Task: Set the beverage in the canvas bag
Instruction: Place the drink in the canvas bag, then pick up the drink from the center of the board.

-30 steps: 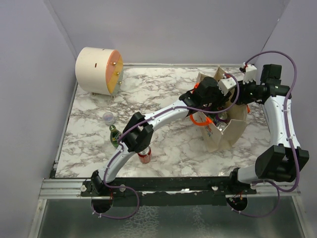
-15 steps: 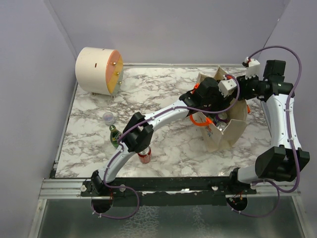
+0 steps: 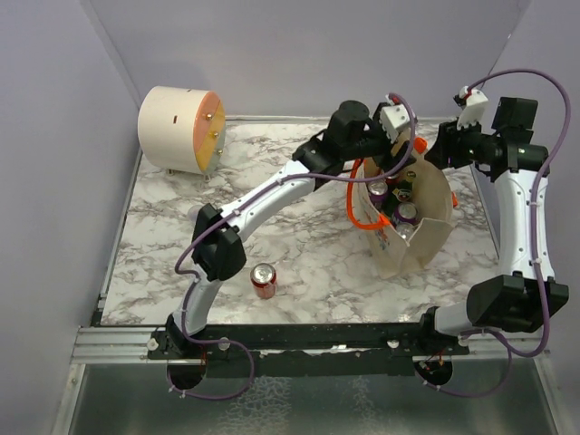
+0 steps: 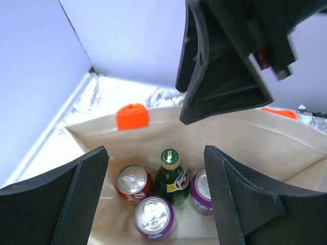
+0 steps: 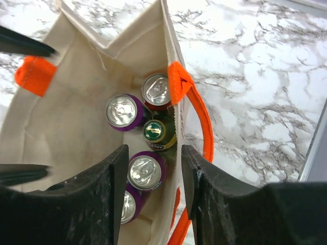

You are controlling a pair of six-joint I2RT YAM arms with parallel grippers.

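The beige canvas bag (image 3: 426, 240) with orange handles (image 5: 196, 109) stands open at the right of the table. Inside stand a green bottle (image 4: 171, 176), a red can (image 4: 132, 179) and purple cans (image 4: 153, 217). Another beverage, a red can (image 3: 264, 280), stands on the table near the front. My left gripper (image 4: 155, 158) hangs open above the bag's mouth with nothing between its fingers. My right gripper (image 5: 153, 155) is open at the bag's rim, its fingers (image 5: 115, 184) above the bag with no wall between them.
A cream cylinder with an orange face (image 3: 179, 129) lies at the back left corner. Grey walls close in the table on three sides. My left arm's elbow (image 3: 217, 254) sits low over the table's left half.
My left gripper has risen out of the bag toward the back and its jaws have spread wide. Its elbow swung left. The right gripper drew back slightly and opened a little.
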